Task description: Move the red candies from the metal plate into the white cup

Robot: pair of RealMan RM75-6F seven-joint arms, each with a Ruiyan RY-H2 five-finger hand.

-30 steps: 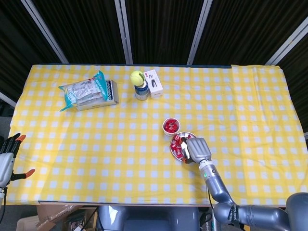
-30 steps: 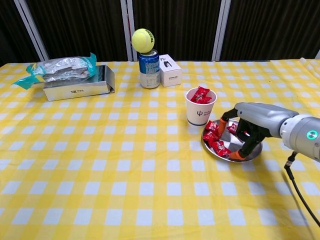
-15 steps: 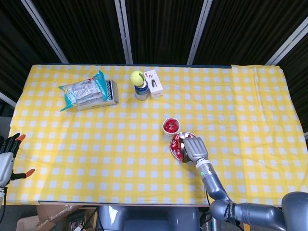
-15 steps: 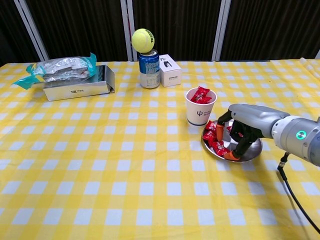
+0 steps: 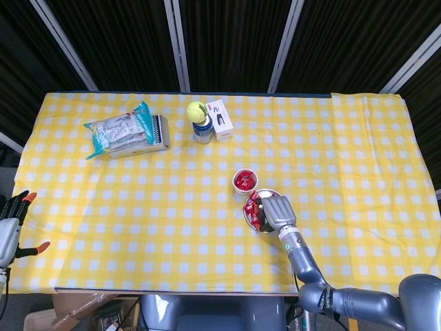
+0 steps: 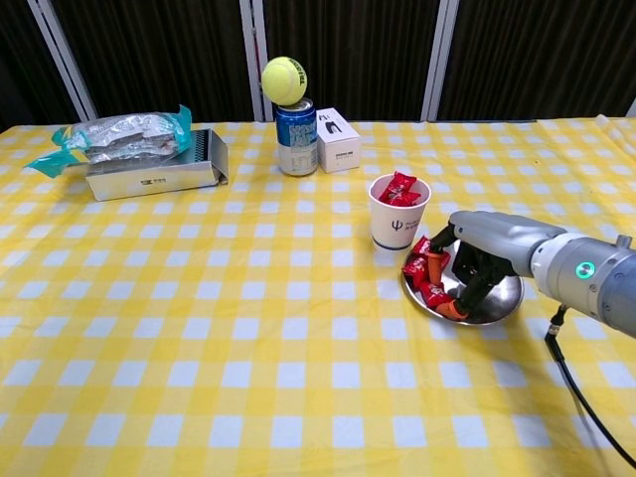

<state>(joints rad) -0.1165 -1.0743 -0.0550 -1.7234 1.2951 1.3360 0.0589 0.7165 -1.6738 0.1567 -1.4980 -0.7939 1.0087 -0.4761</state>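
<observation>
At the bench's far left edge the left hand [image 5: 8,227] hangs off the cloth, fingers spread and holding nothing. The white cup [image 6: 398,212], with red candies in it, stands just left of the metal plate [image 6: 502,301]. The right hand [image 6: 475,253] reaches into the plate over the red candies [image 6: 425,278], fingers curled down among them; whether they pinch one I cannot tell.

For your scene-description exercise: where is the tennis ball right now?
The tennis ball sits on top of the blue can at the far middle of the table, just left of the white box in the chest view.
</observation>
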